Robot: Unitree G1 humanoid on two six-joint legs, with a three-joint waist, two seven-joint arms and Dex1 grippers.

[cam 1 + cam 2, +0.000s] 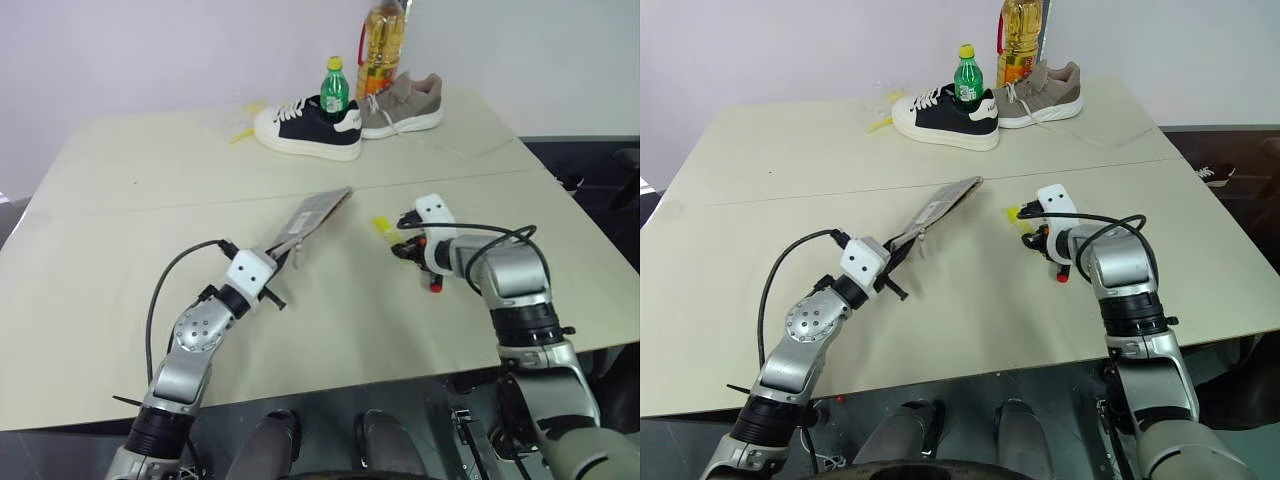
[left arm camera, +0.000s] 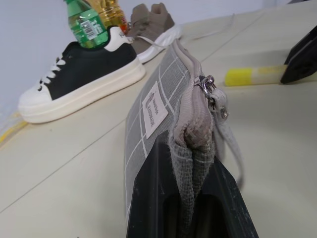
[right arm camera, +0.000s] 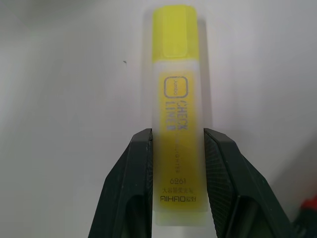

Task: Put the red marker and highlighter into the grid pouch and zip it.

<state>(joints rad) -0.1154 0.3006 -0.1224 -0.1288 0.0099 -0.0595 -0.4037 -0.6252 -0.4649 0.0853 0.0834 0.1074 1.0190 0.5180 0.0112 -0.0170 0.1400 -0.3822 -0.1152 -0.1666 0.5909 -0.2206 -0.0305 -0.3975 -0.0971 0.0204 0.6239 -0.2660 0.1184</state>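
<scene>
My left gripper [image 2: 190, 208] is clamped on the near end of the pouch [image 1: 312, 215], holding it slanted up off the table [image 1: 120, 200]. My right gripper [image 3: 178, 144] has its fingers pressed on either side of the highlighter [image 3: 179, 109], right of the pouch. The marker [image 1: 435, 285] lies just beside my right wrist.
</scene>
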